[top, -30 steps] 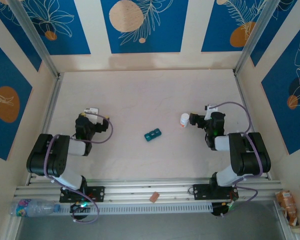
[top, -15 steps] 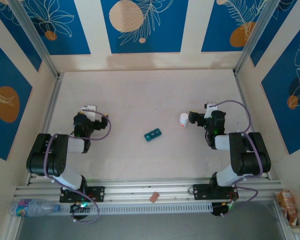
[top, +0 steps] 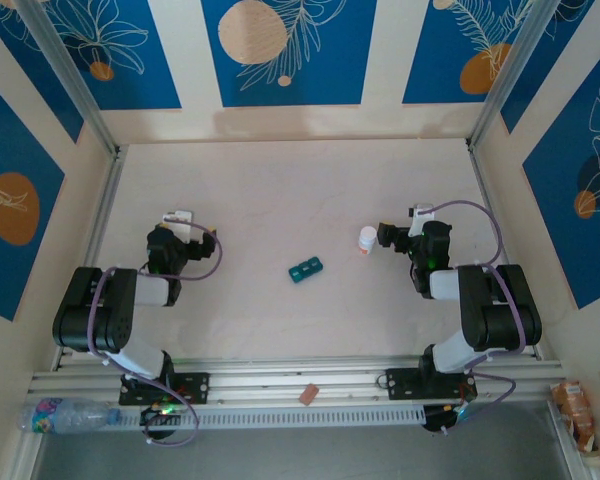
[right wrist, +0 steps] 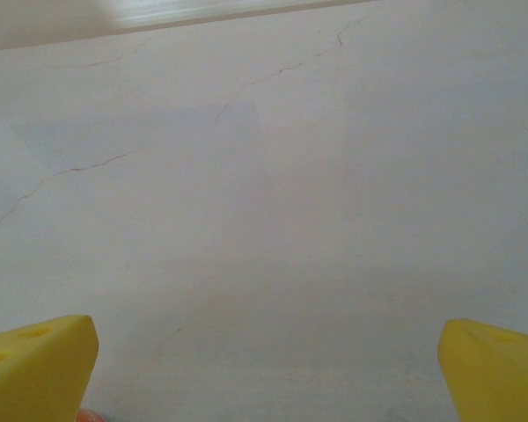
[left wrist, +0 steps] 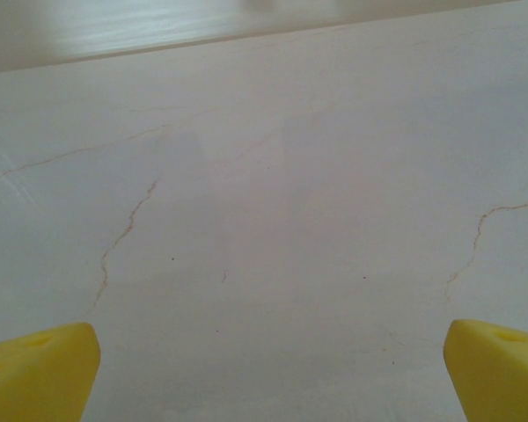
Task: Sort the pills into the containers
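The teal-green containers (top: 306, 268), a short strip of lidded compartments, lie near the middle of the pale table (top: 280, 190). No pills are visible. My left gripper (top: 178, 222) sits well to the left of the strip, pointing at the far wall. Its yellow fingertips (left wrist: 44, 369) stand wide apart, open over bare table (left wrist: 268, 352). My right gripper (top: 418, 218) is to the strip's right, also facing away. It is open, and only table lies between its yellow fingertips (right wrist: 44, 360).
A small white bottle (top: 368, 240) with an orange end stands just left of the right gripper; an orange sliver of it (right wrist: 86, 415) shows at the frame's bottom. A water bottle (top: 70, 412) and snack packet (top: 577, 410) lie by the near rail. Walls enclose the table.
The left gripper has shifted slightly left and away from the bases. The right arm, strip and bottle have not moved.
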`<state>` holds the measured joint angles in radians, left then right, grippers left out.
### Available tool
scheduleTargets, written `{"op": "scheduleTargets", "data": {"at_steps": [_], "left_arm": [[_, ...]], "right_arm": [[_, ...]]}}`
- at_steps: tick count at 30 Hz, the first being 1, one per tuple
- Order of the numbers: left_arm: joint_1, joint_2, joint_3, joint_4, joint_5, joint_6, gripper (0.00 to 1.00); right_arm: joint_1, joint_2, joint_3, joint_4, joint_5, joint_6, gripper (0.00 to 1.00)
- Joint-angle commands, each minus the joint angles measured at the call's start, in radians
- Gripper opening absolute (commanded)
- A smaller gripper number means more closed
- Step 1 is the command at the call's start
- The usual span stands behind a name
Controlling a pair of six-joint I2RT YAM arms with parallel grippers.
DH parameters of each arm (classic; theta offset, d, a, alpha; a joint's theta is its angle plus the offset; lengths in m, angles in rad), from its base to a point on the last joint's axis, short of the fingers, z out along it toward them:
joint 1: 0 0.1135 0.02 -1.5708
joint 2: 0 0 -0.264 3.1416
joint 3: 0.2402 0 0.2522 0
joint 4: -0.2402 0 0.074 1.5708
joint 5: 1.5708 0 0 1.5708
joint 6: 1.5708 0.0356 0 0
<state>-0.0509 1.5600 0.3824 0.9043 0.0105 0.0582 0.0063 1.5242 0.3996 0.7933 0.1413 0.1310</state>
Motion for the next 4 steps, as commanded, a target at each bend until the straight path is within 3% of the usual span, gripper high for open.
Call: {"op": "scheduleTargets", "data": {"at_steps": [1, 4], "left_arm": [[-0.002, 0.002, -0.002, 0.016, -0.001, -0.010, 1.00], [-0.001, 0.002, -0.002, 0.016, -0.002, -0.009, 1.00]], "right_arm": [[-0.003, 0.003, 0.017, 0.014, -0.014, -0.018, 0.99], [0.000, -0.003, 0.009, 0.026, -0.011, -0.022, 0.99]]}}
